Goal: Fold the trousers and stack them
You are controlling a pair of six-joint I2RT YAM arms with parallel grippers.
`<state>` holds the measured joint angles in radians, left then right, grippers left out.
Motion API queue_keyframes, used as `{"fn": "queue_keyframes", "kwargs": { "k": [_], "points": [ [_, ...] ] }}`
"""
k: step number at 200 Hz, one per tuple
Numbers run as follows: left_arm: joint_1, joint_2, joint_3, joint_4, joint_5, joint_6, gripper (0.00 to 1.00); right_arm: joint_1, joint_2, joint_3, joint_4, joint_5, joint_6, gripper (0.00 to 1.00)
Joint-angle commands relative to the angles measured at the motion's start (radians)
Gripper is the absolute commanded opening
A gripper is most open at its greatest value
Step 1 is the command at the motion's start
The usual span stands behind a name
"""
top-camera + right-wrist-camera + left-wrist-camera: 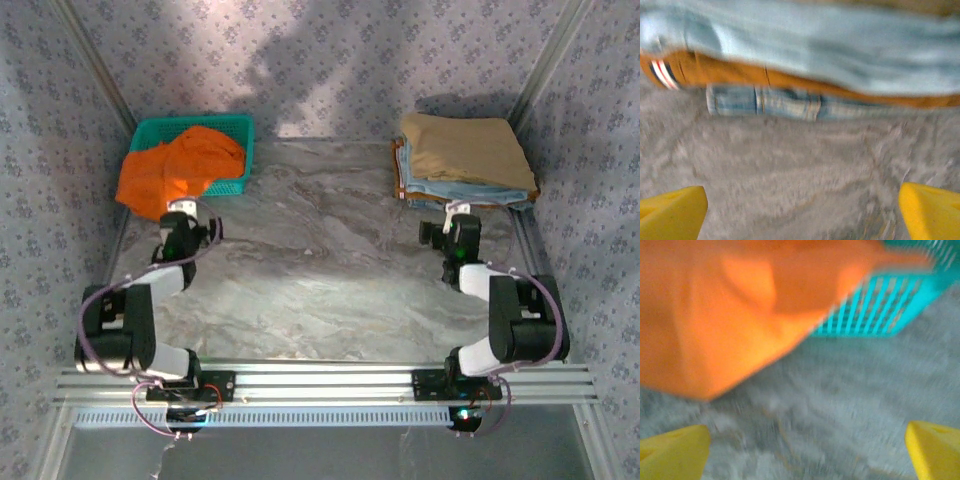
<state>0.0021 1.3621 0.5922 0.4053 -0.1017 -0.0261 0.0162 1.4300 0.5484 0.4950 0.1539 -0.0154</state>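
Since the trousers (175, 170) lie bunched, half out of the teal basket (232, 122), folding looks unstarted; the left gripper (806, 447) hovers just beside them, the right gripper (802, 209) near the folded stack (470, 150), both with jaws apart and empty

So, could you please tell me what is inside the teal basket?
Orange trousers lie in the basket and spill over its near-left rim; anything beneath them is covered.
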Motion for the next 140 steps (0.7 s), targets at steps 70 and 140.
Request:
{"fn": "queue_keyframes", "kwargs": {
  "k": [70, 140],
  "points": [
    [0.083, -0.319, 0.464, -0.586, -0.013, -0.51, 1.0, -0.098, -0.107, 0.543, -0.891, -0.278, 0.577, 0.9],
    [0.23, 0.186, 0.885, -0.863, 0.137, -0.582, 0.95, 0.017, -0.087, 0.518, -0.868, -0.331, 0.486, 0.99]
  ]
}}
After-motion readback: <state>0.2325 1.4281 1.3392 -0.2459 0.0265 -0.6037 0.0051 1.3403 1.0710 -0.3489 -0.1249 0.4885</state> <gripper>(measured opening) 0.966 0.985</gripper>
